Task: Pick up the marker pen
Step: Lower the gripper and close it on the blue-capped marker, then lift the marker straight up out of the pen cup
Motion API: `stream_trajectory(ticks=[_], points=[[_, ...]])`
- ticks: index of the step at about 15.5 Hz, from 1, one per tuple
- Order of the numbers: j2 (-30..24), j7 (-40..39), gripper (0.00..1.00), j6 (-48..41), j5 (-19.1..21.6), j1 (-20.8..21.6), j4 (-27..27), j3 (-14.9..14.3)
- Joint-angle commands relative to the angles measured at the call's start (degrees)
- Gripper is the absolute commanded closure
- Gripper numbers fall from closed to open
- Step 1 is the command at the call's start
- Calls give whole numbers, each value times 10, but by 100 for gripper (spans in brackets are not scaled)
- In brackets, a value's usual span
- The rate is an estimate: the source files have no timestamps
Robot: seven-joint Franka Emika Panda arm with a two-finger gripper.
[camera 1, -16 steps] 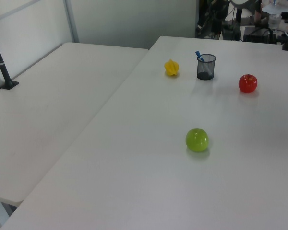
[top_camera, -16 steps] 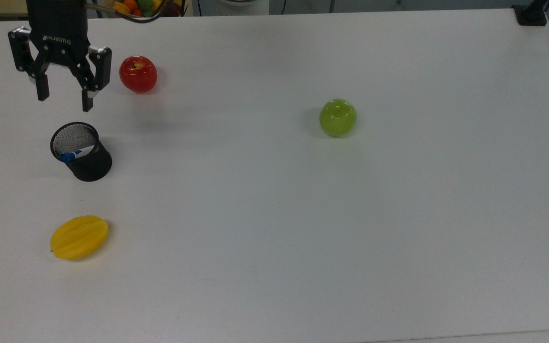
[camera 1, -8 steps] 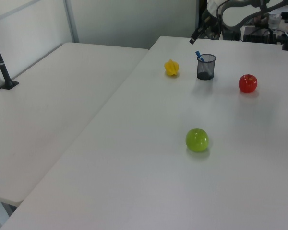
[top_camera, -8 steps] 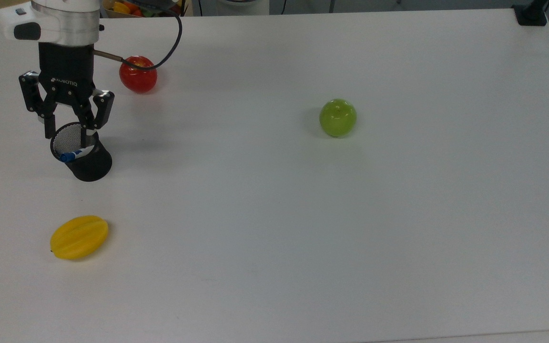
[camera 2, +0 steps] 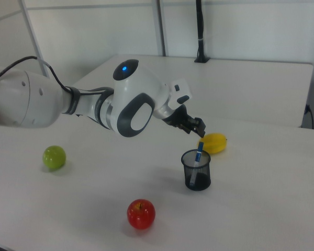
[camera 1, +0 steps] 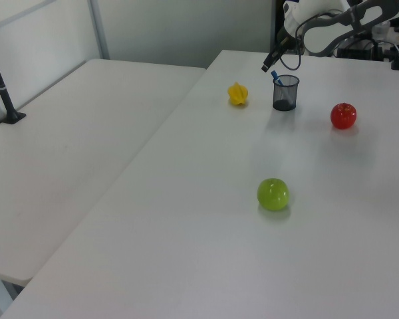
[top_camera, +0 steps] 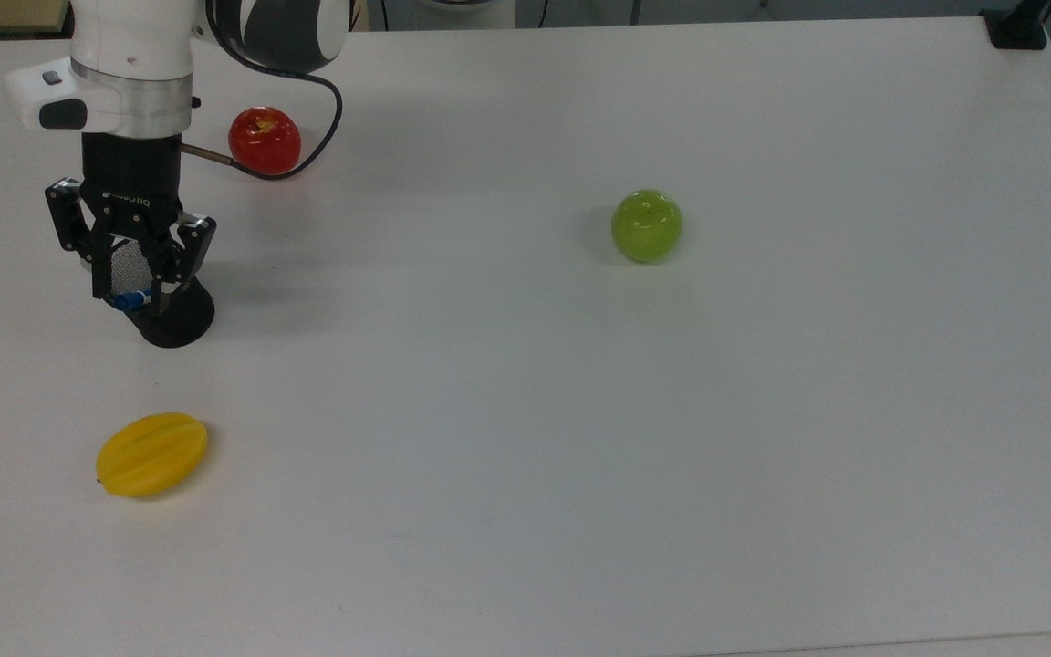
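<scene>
At the top view's left, I hold the spread gripper (top_camera: pixel 130 294) over the mesh cup (top_camera: pixel 174 319) and should straddle the marker pen (top_camera: pixel 132 297) before pinching.

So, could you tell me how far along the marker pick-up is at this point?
Done: the claw has been brought over the black mesh cup, open, its fingers just above the marker pen. In hand: nothing yet; the right view shows the marker pen's blue cap poking out of the cup just below the claw, untouched. Left: lower, close on the pen and lift it out.
</scene>
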Motion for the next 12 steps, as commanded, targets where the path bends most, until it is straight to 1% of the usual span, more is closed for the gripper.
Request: stream_trajectory(ticks=[1, 7, 8, 9, 11, 12], points=[[9, -12, 44, 19, -14, -4, -12, -3], [17, -12, 44, 19, -32, -16, -11, -3], [21, -12, 48, 19, -36, -16, -10, -3], [24, -12, 51, 20, -38, -16, -9, -3], [25, -11, 68, 19, -38, -16, -9, -3], [26, -11, 80, 20, -38, -16, -9, -3]])
